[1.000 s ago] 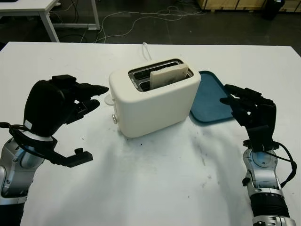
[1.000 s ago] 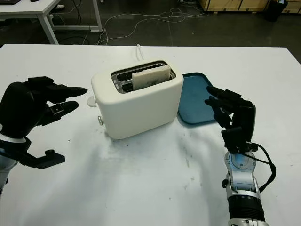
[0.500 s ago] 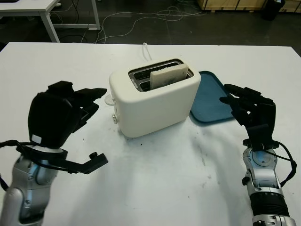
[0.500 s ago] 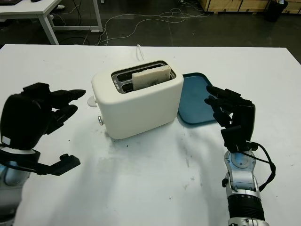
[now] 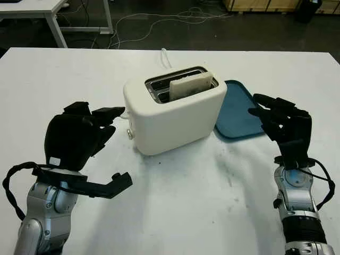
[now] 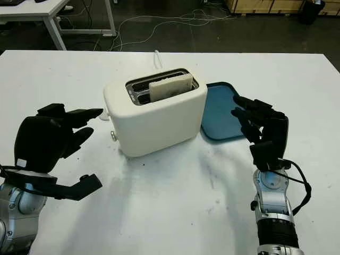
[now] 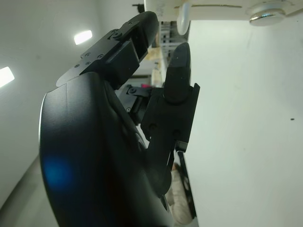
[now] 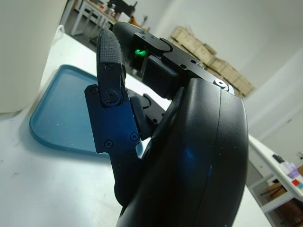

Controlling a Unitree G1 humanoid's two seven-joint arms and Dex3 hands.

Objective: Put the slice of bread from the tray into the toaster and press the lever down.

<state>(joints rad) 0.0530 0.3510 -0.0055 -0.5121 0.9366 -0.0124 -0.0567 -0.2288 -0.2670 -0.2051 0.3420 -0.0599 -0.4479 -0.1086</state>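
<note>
A cream toaster (image 5: 175, 116) stands mid-table with a slice of bread (image 5: 192, 85) upright in its front slot, its top edge poking out. The toaster's lever (image 5: 124, 112) is on the left end face, with a small round knob (image 5: 129, 135) below it. My left hand (image 5: 98, 123) is partly closed, fingertips pointing at that end face a short way from the lever. The blue tray (image 5: 239, 113) lies right of the toaster, with nothing on it. My right hand (image 5: 276, 114) is open, held upright beside the tray's right edge.
The toaster's white cord (image 5: 166, 56) runs off the table's far edge. Beyond the table are a dark floor with cables (image 5: 159, 21) and a white desk's legs (image 5: 56, 24). Bare white tabletop (image 5: 186, 202) lies in front of the toaster.
My left hand has lowered and come nearer to me, with its fingertips edging right towards the toaster's left end. The right hand, bread and tray have not moved.
</note>
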